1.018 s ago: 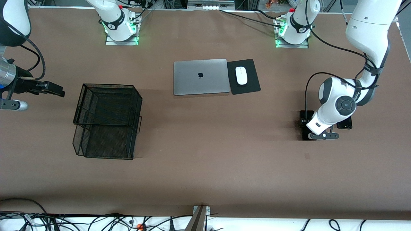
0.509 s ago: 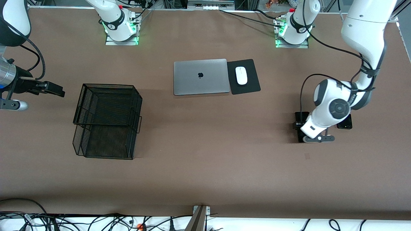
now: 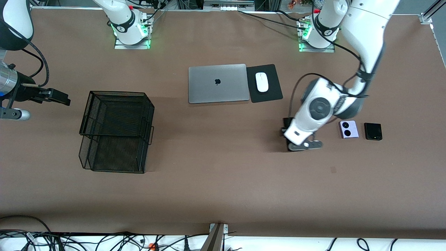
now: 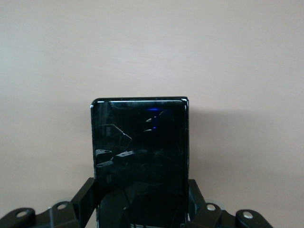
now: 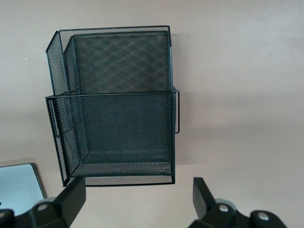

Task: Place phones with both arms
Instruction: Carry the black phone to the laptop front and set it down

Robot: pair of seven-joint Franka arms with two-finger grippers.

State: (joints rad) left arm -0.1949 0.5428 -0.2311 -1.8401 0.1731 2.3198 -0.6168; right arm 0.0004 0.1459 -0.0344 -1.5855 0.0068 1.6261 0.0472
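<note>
My left gripper [image 3: 289,137] is shut on the long black phone [image 3: 286,123], which it carries flat and low over the bare table. In the left wrist view the dark glass slab [image 4: 140,152] sticks out from between the fingers [image 4: 86,199]. A small lilac-white phone [image 3: 348,129] with two black circles lies beside a small squarish black phone [image 3: 373,131] at the left arm's end of the table. My right gripper [image 3: 59,97] waits open in the air beside the black mesh basket [image 3: 116,93]. The right wrist view has the right gripper [image 5: 137,199] with nothing between its fingers.
The two-tier mesh basket [image 5: 114,95] stands toward the right arm's end. A shut grey laptop [image 3: 217,83] and a white mouse [image 3: 262,82] on a black pad [image 3: 273,94] lie mid-table, farther from the front camera. A laptop corner [image 5: 16,187] shows in the right wrist view.
My left arm has swung toward the middle of the table with the long black phone in its grip, uncovering the lilac-white phone. The right arm has not moved.
</note>
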